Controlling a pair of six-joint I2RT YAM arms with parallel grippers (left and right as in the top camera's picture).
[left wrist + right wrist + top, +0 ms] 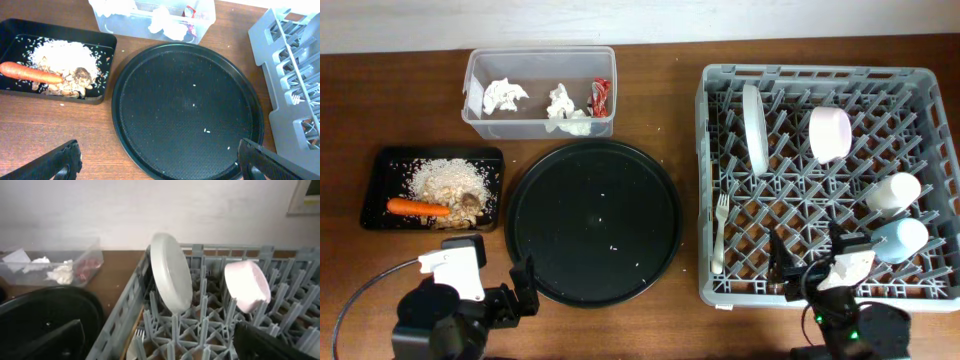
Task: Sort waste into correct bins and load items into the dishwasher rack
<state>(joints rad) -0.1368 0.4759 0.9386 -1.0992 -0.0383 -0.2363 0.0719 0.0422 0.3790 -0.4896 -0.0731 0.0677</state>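
Observation:
The grey dishwasher rack [710,180] holds a grey-white bowl [754,126] on edge, a pink bowl [829,132], a white cup [893,191], a light blue cup [900,239] and a pale fork [720,232]. The clear tub [480,118] holds white tissues [503,96] and a red wrapper [601,95]. The shallow black tray [378,165] holds an orange carrot [417,208], beige scraps [445,179] and a brown lump [469,199]. My left gripper [157,162] is open and empty over the round tray's near edge. My right gripper [160,340] is open and empty above the rack's front left.
The big round black tray [593,221] lies mid-table with a few rice grains on it. The rack's left wall [120,312] stands to the left of my right fingers. Brown tabletop [60,125] lies in front of the shallow tray.

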